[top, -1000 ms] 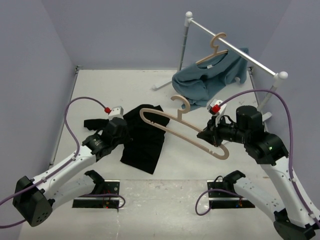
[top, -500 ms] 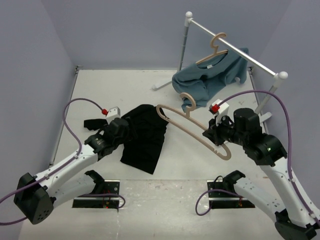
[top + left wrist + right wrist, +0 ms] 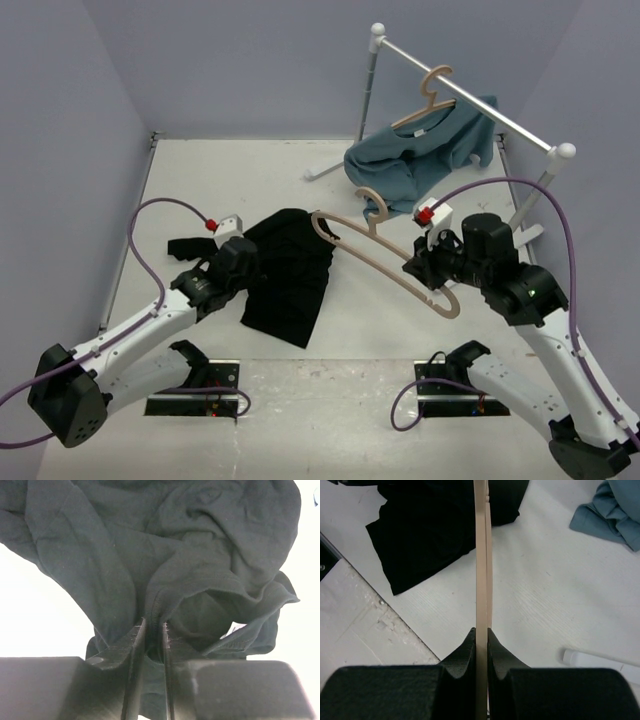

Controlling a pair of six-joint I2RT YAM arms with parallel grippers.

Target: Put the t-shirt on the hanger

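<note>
The left claw (image 3: 153, 627) is pinching a raised fold of the black t-shirt (image 3: 165, 545), with its jaws pressed nearly together on the cloth. The rest of the shirt is lying crumpled on the white desk (image 3: 200, 180), left of centre. The right claw (image 3: 481, 630) is clamping one thin arm of the pale wooden hanger (image 3: 481, 555) and holding it in the air, its free end hanging near the shirt's right edge. By my reading, the arms are bringing garment and hanger together. The next move is probably lifting the fold to open the shirt, then steering the hanger's free shoulder inside without the soft cloth slipping out.
</note>
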